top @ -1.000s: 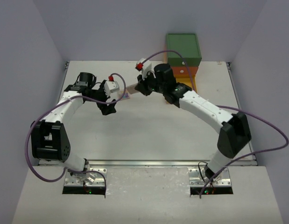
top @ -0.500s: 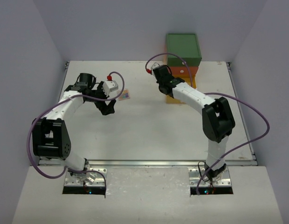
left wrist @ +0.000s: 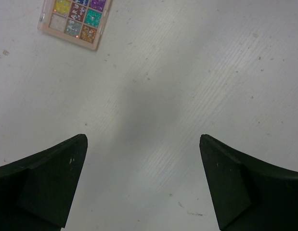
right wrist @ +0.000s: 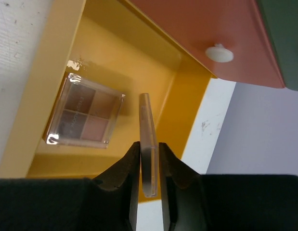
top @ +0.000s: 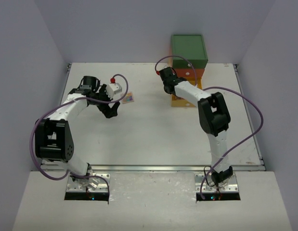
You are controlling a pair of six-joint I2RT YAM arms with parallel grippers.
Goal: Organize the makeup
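My right gripper (right wrist: pixel 149 147) is shut on a thin clear palette (right wrist: pixel 147 139), held edge-on above the open yellow drawer (right wrist: pixel 115 57) of the drawer chest (top: pixel 188 50). A pink-tan palette with four pans (right wrist: pixel 84 115) lies flat inside that drawer. A colourful glitter palette (left wrist: pixel 75 21) lies on the white table, also in the top view (top: pixel 129 98). My left gripper (left wrist: pixel 141 178) is open and empty over bare table, just near of the glitter palette. No bottles are in view.
The orange drawer (right wrist: pixel 206 33) with a white knob (right wrist: pixel 219 53) is above the yellow one, with the green drawer (top: pixel 188 48) on top. The chest stands at the table's far edge, right of centre. White walls surround the table.
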